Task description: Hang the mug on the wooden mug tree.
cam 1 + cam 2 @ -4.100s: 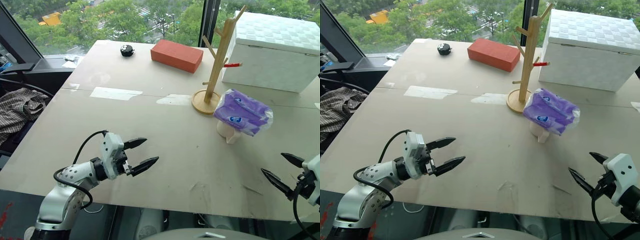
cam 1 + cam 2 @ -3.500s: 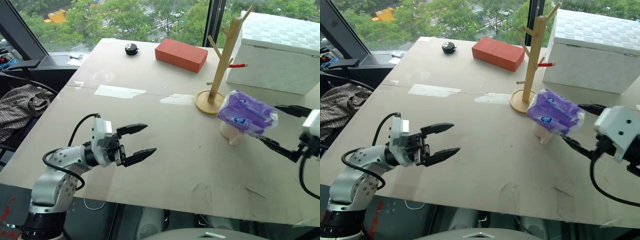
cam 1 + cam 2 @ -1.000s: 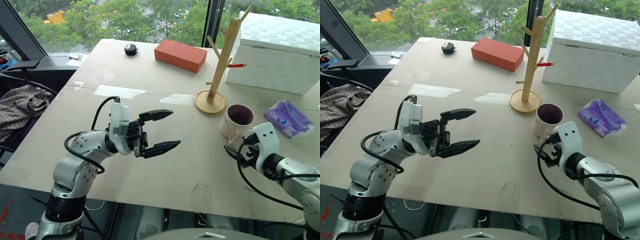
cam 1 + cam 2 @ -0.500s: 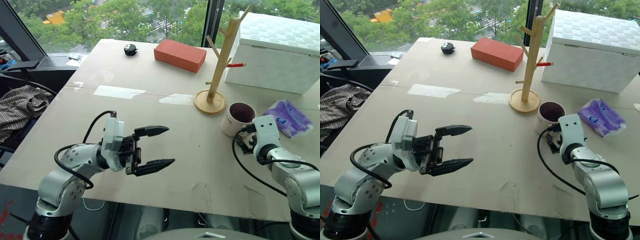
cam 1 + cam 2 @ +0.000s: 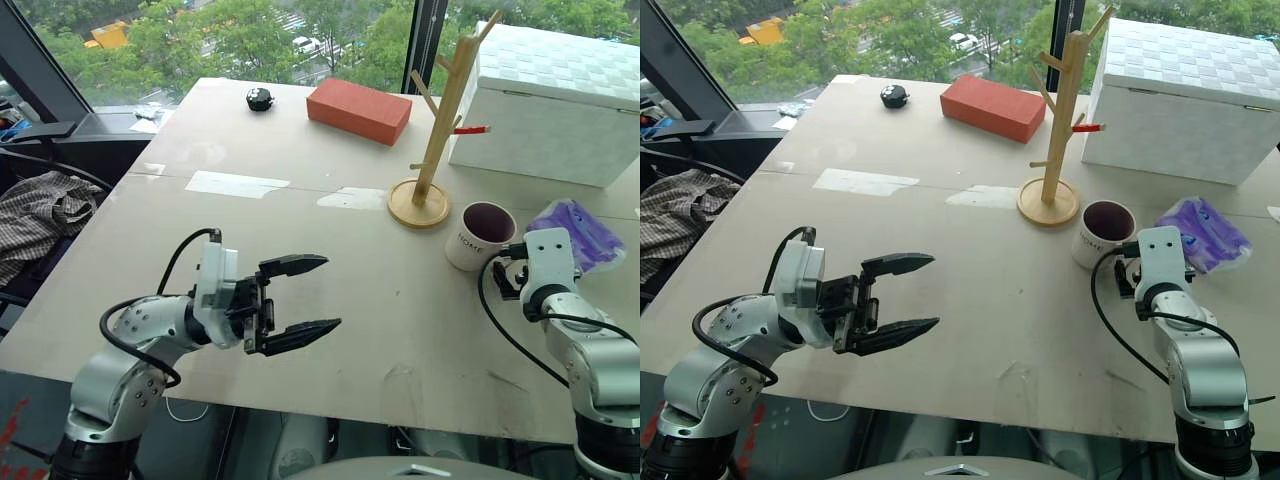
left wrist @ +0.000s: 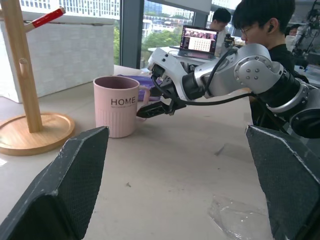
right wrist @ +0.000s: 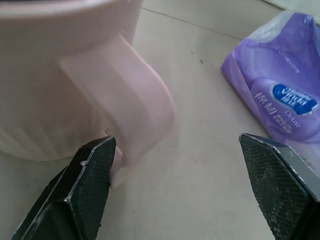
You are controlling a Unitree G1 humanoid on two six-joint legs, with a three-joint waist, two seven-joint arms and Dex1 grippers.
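Observation:
The cream-white mug (image 5: 480,235) with its dark maroon inside stands upright on the table, just right of the wooden mug tree (image 5: 432,140). My right gripper (image 7: 176,140) is open, low on the mug's right side. The mug's loop handle (image 7: 135,95) lies between its fingers, close against one finger (image 7: 92,185). In the left wrist view the mug (image 6: 117,112) reads HOME, with the right gripper (image 6: 152,109) beside it. My left gripper (image 5: 330,293) hovers open and empty over the near left part of the table, pointing right.
A purple tissue packet (image 5: 575,220) lies just right of the mug. A white box (image 5: 555,100) stands behind the tree, with a red brick (image 5: 358,110) and a small black object (image 5: 258,98) at the back. A person (image 6: 265,30) sits beyond the table's right side.
The purple packet that lay on top of the mug now lies on the table beside it. My right gripper has moved in around the mug's handle. My left gripper rose a little way.

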